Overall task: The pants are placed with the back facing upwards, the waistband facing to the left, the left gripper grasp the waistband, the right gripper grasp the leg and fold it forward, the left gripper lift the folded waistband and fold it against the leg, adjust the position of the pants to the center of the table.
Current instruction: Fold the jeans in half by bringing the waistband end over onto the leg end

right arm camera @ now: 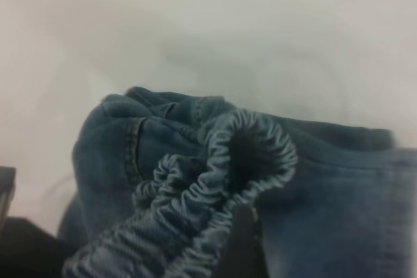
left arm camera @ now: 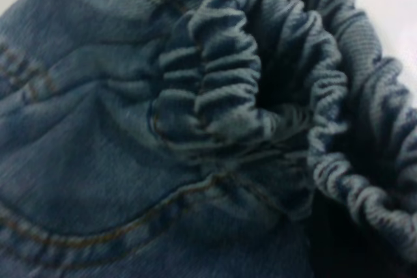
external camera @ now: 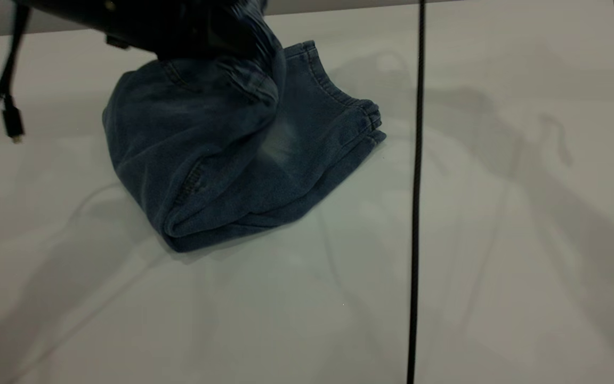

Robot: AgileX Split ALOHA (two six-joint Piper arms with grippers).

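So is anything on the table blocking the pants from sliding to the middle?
Nothing visible does. The pants lie bunched up toward the far left of the table, and the white tabletop toward its middle is bare. Only a thin black cable crosses the exterior view to their right; whether it touches the table is unclear.

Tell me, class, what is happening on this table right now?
A robot is folding small denim pants on a white table. The left arm reaches over the bundle's far side, and the ruched waistband is bunched up right in front of its wrist camera. The pants lie folded, left of the table's middle. The right hand is out of sight.
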